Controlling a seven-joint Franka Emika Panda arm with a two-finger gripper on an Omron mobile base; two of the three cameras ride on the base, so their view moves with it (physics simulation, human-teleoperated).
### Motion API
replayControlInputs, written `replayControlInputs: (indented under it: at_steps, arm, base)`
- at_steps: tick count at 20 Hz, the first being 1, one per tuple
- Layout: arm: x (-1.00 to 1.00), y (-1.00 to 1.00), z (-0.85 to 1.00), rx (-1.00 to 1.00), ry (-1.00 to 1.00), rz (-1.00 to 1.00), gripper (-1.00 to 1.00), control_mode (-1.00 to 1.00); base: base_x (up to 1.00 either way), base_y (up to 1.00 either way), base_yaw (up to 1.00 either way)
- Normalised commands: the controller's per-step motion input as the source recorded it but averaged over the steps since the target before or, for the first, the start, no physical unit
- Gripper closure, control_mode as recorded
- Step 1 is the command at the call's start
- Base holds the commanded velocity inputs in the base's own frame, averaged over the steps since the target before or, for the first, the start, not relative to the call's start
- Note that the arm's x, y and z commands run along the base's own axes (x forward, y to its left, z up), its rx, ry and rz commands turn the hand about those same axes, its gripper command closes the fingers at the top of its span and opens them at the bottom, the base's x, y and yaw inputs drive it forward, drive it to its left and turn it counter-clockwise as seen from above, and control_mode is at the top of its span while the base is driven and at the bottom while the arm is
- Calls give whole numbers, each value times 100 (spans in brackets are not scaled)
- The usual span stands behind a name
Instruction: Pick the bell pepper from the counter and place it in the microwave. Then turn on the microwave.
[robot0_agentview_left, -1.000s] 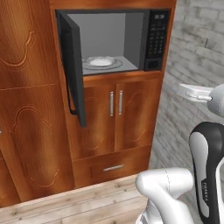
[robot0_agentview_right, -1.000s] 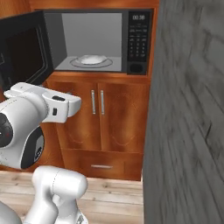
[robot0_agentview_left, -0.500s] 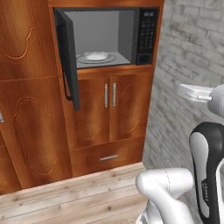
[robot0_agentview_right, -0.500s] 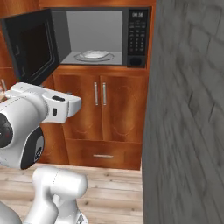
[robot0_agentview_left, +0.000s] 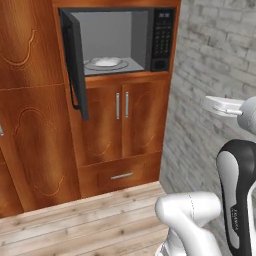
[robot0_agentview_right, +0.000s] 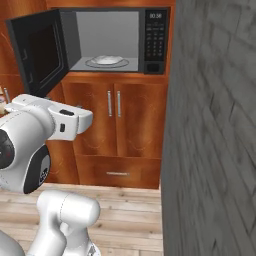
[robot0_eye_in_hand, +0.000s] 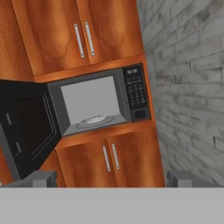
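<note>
- You are facing a wall of reddish wooden cabinets in a rendered kitchen, with pale plank flooring below and a grey brick wall (robot0_agentview_left: 215, 65) running along the right side.
- The microwave (robot0_agentview_left: 120, 40) is built into the cabinets, ahead of the gripper and roughly level with it in the hand view. Its door (robot0_agentview_right: 40, 50) is swung wide open to the left.
- Inside, a glass turntable (robot0_eye_in_hand: 94, 120) sits on the grey floor of the cavity. No bell pepper lies on it, and neither the pepper nor the counter can be seen from here.
- The gripper (robot0_eye_in_hand: 111, 178) shows as two small dark tips at the bottom of the hand view, set well apart, so it reads as open. Nothing is visible between them, so it appears to hold nothing.
- The step in hand looks like fetching: the pepper must be found first, so the task seems barely begun.
- To do it well, you would drive toward the counter before reaching, and keep the jaws wide until they sit either side of the pepper.
- The keypad (robot0_eye_in_hand: 136, 94) is on the right of the microwave face, ahead and slightly right of the gripper; you will need it last.
- Watch the open door: it juts into the room, ahead and to the left of the gripper, and could catch the arm.
- The brick wall stands close on the right and limits swing that way.
- Below the microwave are two cabinet doors (robot0_agentview_left: 120, 120) with metal handles, and a drawer (robot0_agentview_left: 122, 175) beneath them.
</note>
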Motion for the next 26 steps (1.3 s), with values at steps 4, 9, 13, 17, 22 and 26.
replayControlInputs:
  at_steps: [4,9,13,17,22,26]
  arm:
    - [0,0,0,0,0,0,-100,100]
    - [0,0,0,0,0,0,-100,100]
    - [0,0,0,0,0,0,-100,100]
    - [0,0,0,0,0,0,-100,100]
    - [0,0,0,0,0,0,-100,100]
    - [0,0,0,0,0,0,-100,100]
  base:
    - [-23,21,-5]
    - [-13,33,-7]
    - [-21,48,-1]
    - [-13,51,0]
    - [-16,47,0]
    - [-24,47,0]
